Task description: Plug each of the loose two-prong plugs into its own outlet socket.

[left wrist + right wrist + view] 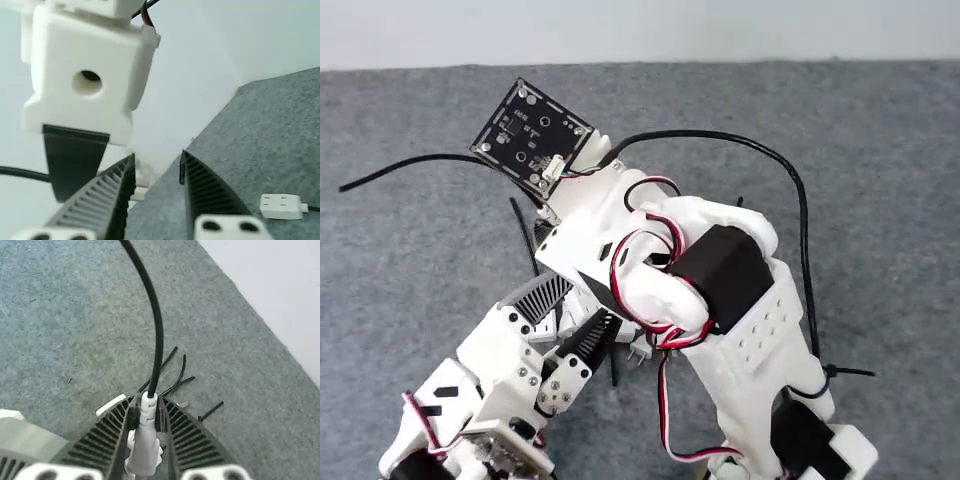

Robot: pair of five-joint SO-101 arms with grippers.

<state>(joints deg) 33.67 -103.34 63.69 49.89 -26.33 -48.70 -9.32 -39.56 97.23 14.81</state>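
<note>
Right wrist view: right fingers (190, 440) clamp plug (145, 440) | Left wrist view: left fingers (205, 190) apart | outlet socket (281, 206) on mat (280, 125)

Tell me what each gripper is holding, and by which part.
Right gripper clamps the white plug by its body, black cord running out past the fingertips. Left gripper is open, holding nothing.

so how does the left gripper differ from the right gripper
The left gripper is open and empty; the right gripper is shut on a white plug. A black cable leaves the right gripper, none the left gripper. A white outlet socket lies on the mat beyond the left gripper, short black strips beyond the right gripper. Both have black ribbed fingers.
</note>
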